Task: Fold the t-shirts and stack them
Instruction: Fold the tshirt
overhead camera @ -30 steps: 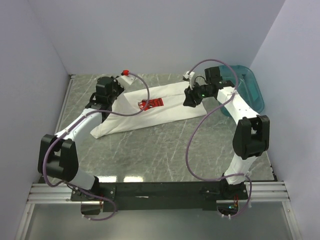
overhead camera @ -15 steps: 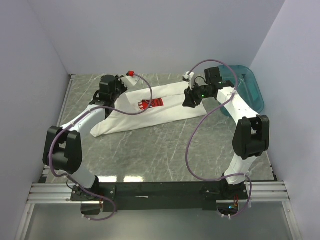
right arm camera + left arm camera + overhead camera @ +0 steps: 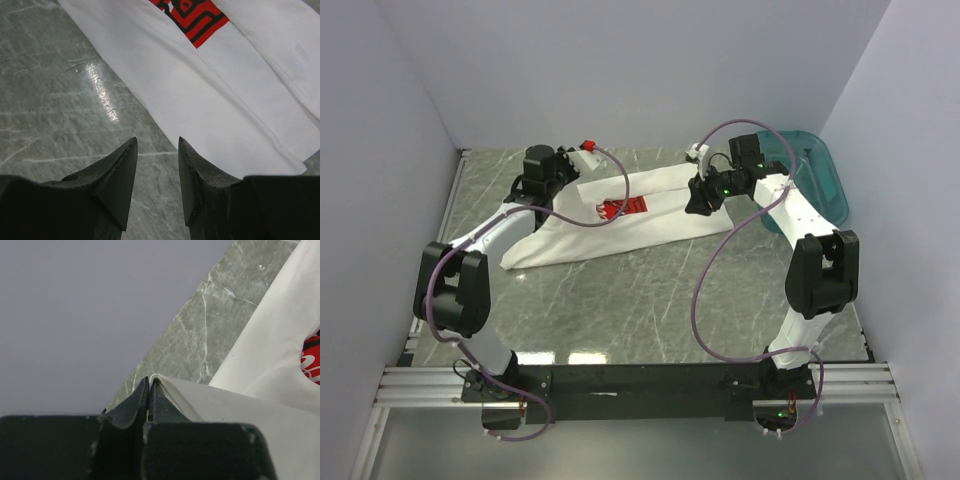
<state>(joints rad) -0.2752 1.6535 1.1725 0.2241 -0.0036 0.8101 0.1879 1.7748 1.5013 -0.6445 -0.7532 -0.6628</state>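
One t-shirt in play, white, lying across the grey marbled table btwn the two hands. L gripper is moving slowly right at the shirt's far-left corner. From overhead its tips are lost under the black wrist body, so go to the wrist cam: fingertips are pressed tight together w/ a thin white hem pinched right at the point. The cloth runs off to the right of the fingers and back under them. How much fabric sits inside the pinch is hidden.

Red print shows ahead and right of the L fingers, but it's cut off by the frame edge, only a sliver visible. Overhead it's a small red patch and the lettering is too tiny to read.

R gripper is over at the shirt's other end, jaws partway apart, nothing btwn them. Bare table sits under and left of the tips, and the shirt's long edge lies just ahead and to the right. The tips are well clear of the tabletop. Overhead the R fingers are masked by the wrist.

Sleeves and neckline are hard to make out anywhere, as the shirt reads as a long folded band. Teal basin sits behind the R arm, partly blocked by it.
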